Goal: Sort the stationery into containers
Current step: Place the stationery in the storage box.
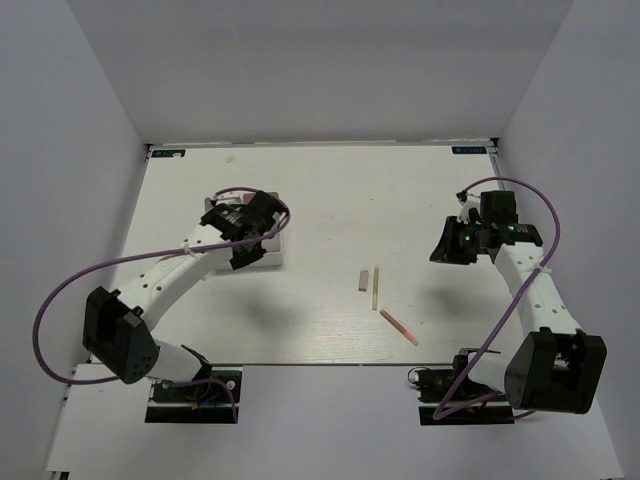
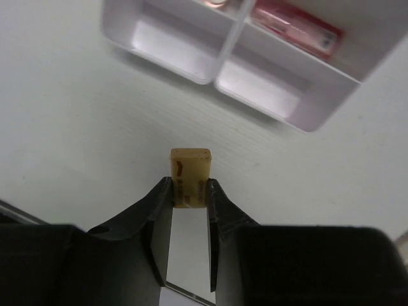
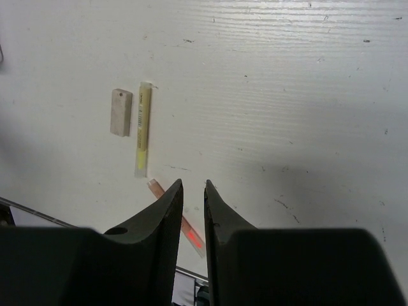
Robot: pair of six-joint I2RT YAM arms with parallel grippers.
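Beige eraser point(image 2: 190, 175): pinched by its lower end in the left gripper point(image 2: 189, 191), with the jaws closed on it and most of the block proud of the tips. Hangs over bare table point(image 2: 76, 127), just short of the tray point(image 2: 210, 80) in the wrist view, not yet over any cell.

Risk, as judged: shallow hold, so liable to slip or pivot out on a jolt. If released here, would likely land beside the near wall, or clip the rim and bounce. Calls for carrying further over a cell before letting go.

Tray, as far as seen: two near cells bare. Pink highlighter point(image 2: 296, 29) in the cell behind the right one. Something pink at the frame edge behind the left one, cut off, not identifiable. Other cells out of view.

Left on the table, well apart from the tray: grey eraser point(image 3: 121, 112) just beside yellow pencil point(image 3: 143, 129), with pink pencil point(image 3: 185, 223) near them. Above these, right gripper point(image 3: 193, 191), barely parted, holding nothing.
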